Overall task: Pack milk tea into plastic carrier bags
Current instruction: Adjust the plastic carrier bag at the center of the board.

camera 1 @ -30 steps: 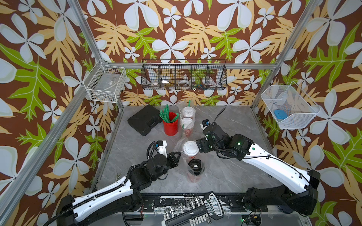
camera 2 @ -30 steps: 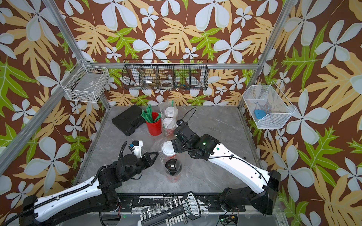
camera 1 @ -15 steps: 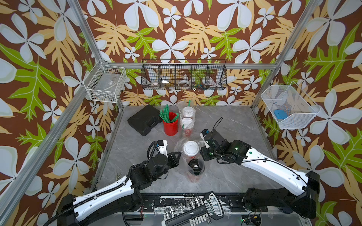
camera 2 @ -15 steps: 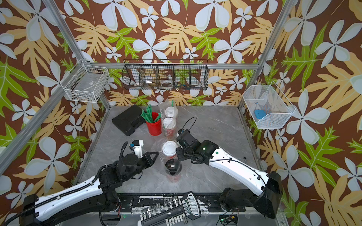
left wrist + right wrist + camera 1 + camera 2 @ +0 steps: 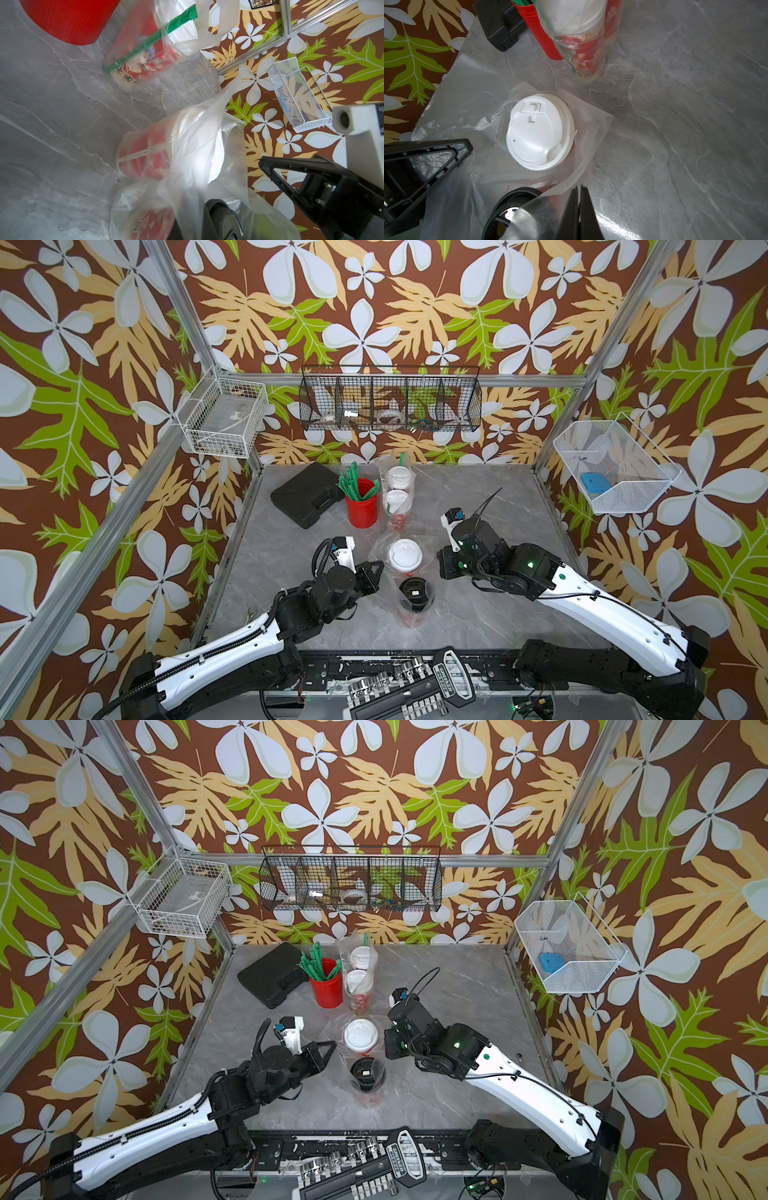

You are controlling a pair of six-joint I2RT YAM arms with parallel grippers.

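Cups: white-lidded red-printed paper cup (image 5: 405, 554) and black-lidded paper cup (image 5: 415, 593) stand mid-table inside a thin clear plastic carrier bag (image 5: 593, 126).
Why held: opposite rims are pinched, probably to gather the handles.
Left: left gripper (image 5: 379, 568), jaws closed on film, just beside the white lid.
Right: right gripper (image 5: 578, 196), jaws pressed together on film beside the black lid.
Behind: second clear bag (image 5: 398, 512), two cups inside.

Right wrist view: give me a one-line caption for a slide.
Right gripper pinches shut on the plastic carrier bag holding a white-lidded cup and a black-lidded cup.
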